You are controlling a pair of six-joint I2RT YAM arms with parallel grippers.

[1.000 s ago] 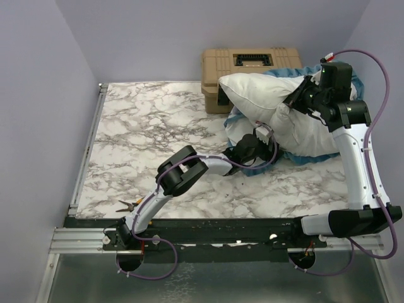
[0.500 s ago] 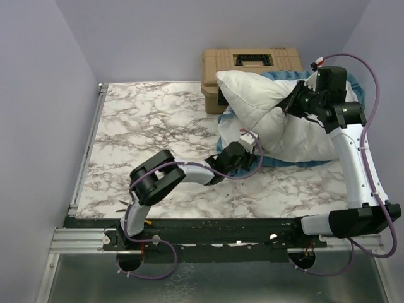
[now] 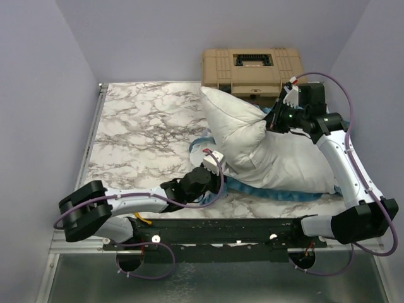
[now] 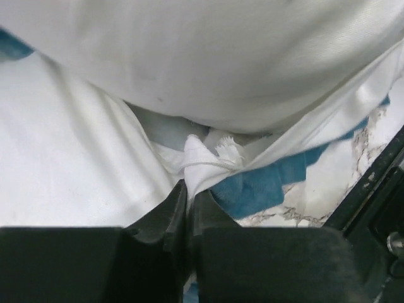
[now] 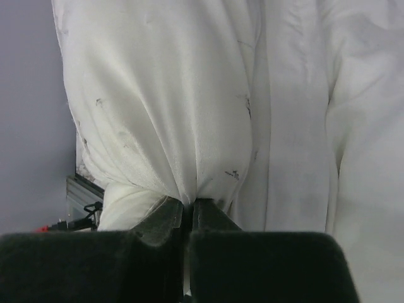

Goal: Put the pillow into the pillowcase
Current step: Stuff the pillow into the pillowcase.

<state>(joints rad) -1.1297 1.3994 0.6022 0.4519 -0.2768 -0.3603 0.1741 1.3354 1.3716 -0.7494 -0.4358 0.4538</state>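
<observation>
The large plump white stuffed pillow (image 3: pixel 271 151) lies on the 3 o'clock half of the grey-veined marble table (image 3: pixel 139 126). One corner of it points up toward 10 o'clock, and the tan hard plastic case (image 3: pixel 252 66) stands behind it at 12 o'clock.

Around the pillow I see the fabric pillowcase with the blue frilled edging (image 3: pixel 265 191). Its frill shows along the pillow's 6 o'clock side and a little at 9 o'clock. Its white fabric also shows at the left.

My left fingers (image 4: pixel 183 205) are pressed together on a bunch of thin white cloth with blue beside it. I take this for the edge of the pillowcase mouth, low at the pillow's 8 o'clock corner. My right fingers (image 5: pixel 183 218) are clamped on a fold of the pillow's wrinkled white fabric, at its 12 o'clock side.

In my judgement the task is not finished. Both grips are made, and the pillow's 9 o'clock part is bare. I cannot tell whether any corner has entered the mouth. What is left is to open the mouth, feed the pillow all the way in, and draw the pillowcase over its full length.
</observation>
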